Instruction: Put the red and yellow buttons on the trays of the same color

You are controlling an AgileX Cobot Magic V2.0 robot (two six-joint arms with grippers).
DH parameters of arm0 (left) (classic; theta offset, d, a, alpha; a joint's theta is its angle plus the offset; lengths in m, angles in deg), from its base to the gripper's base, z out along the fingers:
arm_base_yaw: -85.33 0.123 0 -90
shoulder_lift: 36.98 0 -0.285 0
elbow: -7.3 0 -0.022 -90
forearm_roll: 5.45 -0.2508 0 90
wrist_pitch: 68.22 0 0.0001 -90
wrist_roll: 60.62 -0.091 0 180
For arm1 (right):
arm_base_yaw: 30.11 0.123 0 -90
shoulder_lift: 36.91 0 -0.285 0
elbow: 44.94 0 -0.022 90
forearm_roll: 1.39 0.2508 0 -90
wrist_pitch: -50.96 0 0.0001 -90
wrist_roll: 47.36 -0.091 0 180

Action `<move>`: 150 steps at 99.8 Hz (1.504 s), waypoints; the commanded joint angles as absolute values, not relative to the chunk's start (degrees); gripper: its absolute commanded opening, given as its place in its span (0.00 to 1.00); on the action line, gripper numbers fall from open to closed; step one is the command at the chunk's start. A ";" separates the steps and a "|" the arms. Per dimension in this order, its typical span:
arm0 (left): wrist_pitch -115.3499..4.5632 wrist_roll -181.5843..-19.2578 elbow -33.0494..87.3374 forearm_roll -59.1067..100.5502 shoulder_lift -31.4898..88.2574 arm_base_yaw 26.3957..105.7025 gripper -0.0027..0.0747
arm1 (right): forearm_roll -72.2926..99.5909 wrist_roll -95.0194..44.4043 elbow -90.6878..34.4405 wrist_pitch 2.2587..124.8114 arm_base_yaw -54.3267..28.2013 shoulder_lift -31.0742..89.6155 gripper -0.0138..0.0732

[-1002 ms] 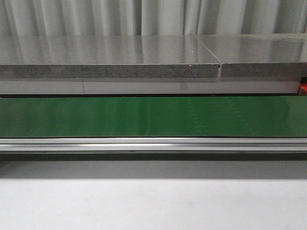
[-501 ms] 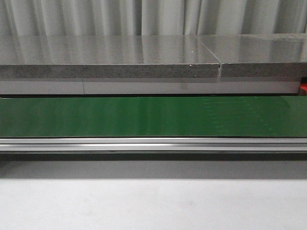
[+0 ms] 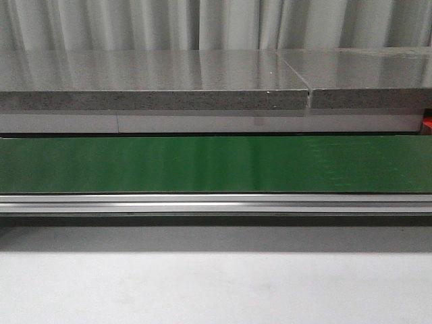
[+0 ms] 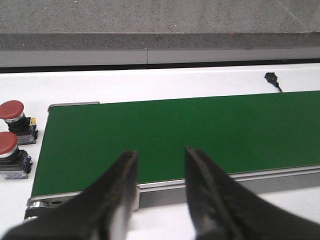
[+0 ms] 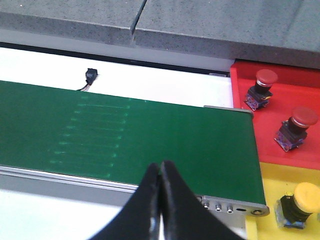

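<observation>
In the left wrist view two red buttons (image 4: 12, 113) (image 4: 9, 151) stand on the white table beside the end of the green belt (image 4: 175, 135). My left gripper (image 4: 160, 160) hangs open over the belt's near rail, with nothing between its fingers. In the right wrist view a red tray (image 5: 295, 110) holds two red buttons (image 5: 265, 80) (image 5: 302, 120), and a yellow tray (image 5: 265, 227) holds one yellow button (image 5: 305, 197). My right gripper (image 5: 161, 167) is shut and empty above the near edge of the belt (image 5: 125, 135). Neither gripper shows in the front view.
The green belt (image 3: 216, 164) runs across the front view with a metal rail (image 3: 216, 201) in front and a grey stone counter (image 3: 155, 84) behind. A small black connector (image 5: 91, 75) lies on the white strip behind the belt. A red corner (image 3: 427, 124) shows at far right.
Faint light marks on the belt's right part have drifted toward the right. Nothing else has moved in the front view.
</observation>
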State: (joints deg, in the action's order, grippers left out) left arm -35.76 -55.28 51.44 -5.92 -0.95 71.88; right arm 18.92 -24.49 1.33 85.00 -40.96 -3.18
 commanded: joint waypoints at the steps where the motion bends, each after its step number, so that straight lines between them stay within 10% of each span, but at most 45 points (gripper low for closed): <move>1: -40.39 -54.77 49.89 -5.45 -0.71 71.78 0.70 | 19.13 -23.91 0.03 81.39 -41.03 -2.94 0.08; 15: -40.61 -54.77 49.89 -5.45 -0.71 71.78 0.90 | 19.13 -23.91 0.03 81.39 -41.03 -2.94 0.08; 89: -30.87 -15.28 32.60 -38.77 23.58 72.19 0.89 | 19.13 -23.91 0.03 81.39 -41.03 -2.94 0.08; 150: -33.52 -13.57 26.08 -35.66 48.49 91.12 0.89 | 19.13 -23.91 0.03 81.39 -41.03 -2.94 0.08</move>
State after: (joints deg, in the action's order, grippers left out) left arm -30.60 -13.47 28.05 -35.03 47.66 89.58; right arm 18.92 -24.48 1.33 85.00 -40.96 -3.18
